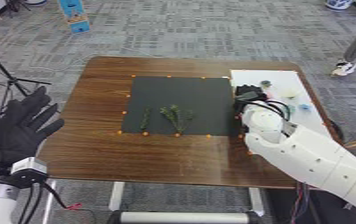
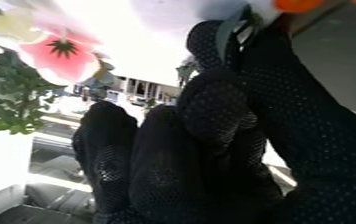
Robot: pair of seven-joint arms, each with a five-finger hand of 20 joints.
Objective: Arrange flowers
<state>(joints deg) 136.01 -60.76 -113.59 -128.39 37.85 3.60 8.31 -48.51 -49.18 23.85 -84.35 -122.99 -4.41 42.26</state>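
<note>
Right hand (image 1: 249, 93) is held over the left edge of the white sheet (image 1: 277, 76), beside the black mat (image 1: 183, 90), where green sprigs (image 1: 171, 114) are laid to the hand's left. A pink flower (image 2: 61, 57) is set near its fingers; a green leaf (image 2: 229, 34) is pinched between thumb and finger.

mat (image 1: 212, 92): kinda middle of the table (image 1: 94, 155)
sprigs (image 1: 147, 118): on mat, robot's side
sheet (image 1: 254, 76): right of mat
flowers (image 1: 290, 93): on sheet
</note>
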